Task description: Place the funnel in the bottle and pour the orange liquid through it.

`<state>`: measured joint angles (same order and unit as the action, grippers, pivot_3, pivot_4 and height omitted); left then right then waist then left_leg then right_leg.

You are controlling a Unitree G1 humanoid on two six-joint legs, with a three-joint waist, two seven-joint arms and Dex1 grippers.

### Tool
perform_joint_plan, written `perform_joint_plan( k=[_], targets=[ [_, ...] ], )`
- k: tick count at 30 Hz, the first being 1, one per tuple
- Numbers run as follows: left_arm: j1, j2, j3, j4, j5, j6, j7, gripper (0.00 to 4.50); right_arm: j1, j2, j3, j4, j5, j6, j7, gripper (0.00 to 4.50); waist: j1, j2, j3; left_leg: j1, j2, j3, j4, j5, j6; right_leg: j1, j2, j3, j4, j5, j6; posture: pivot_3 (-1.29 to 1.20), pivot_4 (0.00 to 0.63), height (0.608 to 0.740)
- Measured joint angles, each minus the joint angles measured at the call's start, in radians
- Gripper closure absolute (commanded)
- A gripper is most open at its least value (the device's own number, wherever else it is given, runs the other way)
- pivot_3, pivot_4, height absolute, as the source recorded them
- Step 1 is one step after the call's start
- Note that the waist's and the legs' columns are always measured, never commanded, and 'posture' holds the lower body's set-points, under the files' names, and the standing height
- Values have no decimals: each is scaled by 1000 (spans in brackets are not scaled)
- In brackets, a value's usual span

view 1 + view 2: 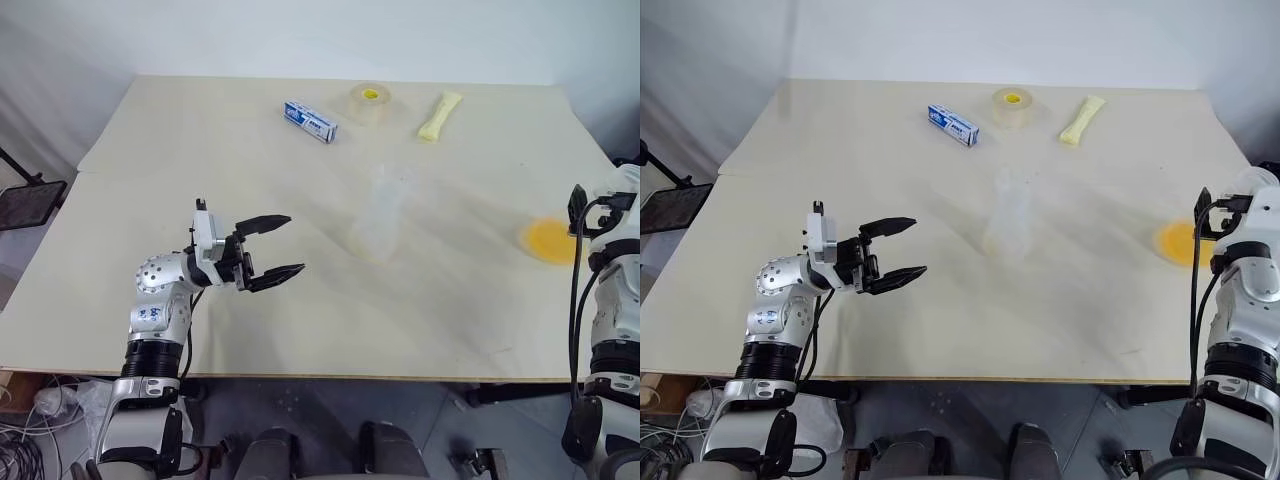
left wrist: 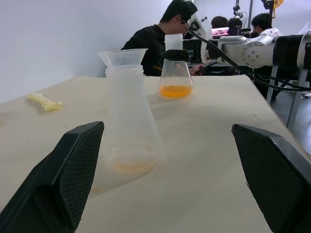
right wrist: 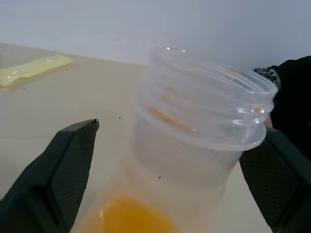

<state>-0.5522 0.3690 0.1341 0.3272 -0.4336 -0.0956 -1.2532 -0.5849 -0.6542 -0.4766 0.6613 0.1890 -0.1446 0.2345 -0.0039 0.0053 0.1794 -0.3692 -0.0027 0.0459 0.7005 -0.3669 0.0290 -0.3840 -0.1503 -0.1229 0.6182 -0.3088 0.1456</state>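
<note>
Standing upright, bottle [image 2: 127, 116] carries funnel [image 2: 122, 57].

I work in what looks like a robotics lab or shared research office. My pale wooden desk [image 1: 200, 330] stands against a plain white wall [image 1: 300, 35]. In the left wrist view, beyond the desk's far edge, people [image 2: 160, 36] sit at workstations, and in the eye views loose cables [image 1: 25, 455] lie at lower left.
</note>
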Motion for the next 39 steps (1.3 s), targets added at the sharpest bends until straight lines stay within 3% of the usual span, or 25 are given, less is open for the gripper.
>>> perform_joint_plan(
  k=[2, 4, 12, 20, 28, 39],
  targets=[
    [0, 2, 0, 0, -1, 1, 0, 0, -5, 1, 2, 9, 4, -17, 0, 1660, 0, 0, 0, 0, 0, 0, 0, 0, 0, 0, 0, 0, 0, 0, 0, 0, 150, 740],
    [0, 4, 0, -1, -4, 4, 0, 0, -25, -1, 4, 12, 0, -24, -4, 2045, 1, 0, 0, 0, 0, 0, 0, 0, 0, 0, 0, 0, 0, 0, 0, 0, 150, 740],
    [-1, 9, 1, 0, -10, 8, -10, 0, -19, 3, 27, -44, -1, 0, -5, 2054, -3, 0, 0, -1, 0, 0, -1, 0, 0, -1, 0, 0, 0, 0, 0, 0, 150, 740],
    [-105, 25, 3, 127, -11, -15, -75, 0, -16, 35, 231, -479, -61, 172, 14, 2054, -4, 1, 1, -3, -1, 3, -1, 0, 0, -7, 0, 1, 3, 0, 0, 0, 150, 740],
    [-259, 5, 16, 386, -7, -91, -117, 0, -58, 43, 522, -602, -382, 132, 9, 2054, 1, 1, 1, -5, -3, 3, -1, 0, 0, -8, 0, 0, 3, 0, 0, 0, 150, 740],
    [-262, -37, 38, 420, -29, -109, -181, 0, -113, 6, 606, -601, -653, 30, -7, 2054, -7, 1, 1, -6, -3, 3, -1, 0, 0, -9, 0, -3, 3, 0, 0, 0, 150, 740]
  ],
)
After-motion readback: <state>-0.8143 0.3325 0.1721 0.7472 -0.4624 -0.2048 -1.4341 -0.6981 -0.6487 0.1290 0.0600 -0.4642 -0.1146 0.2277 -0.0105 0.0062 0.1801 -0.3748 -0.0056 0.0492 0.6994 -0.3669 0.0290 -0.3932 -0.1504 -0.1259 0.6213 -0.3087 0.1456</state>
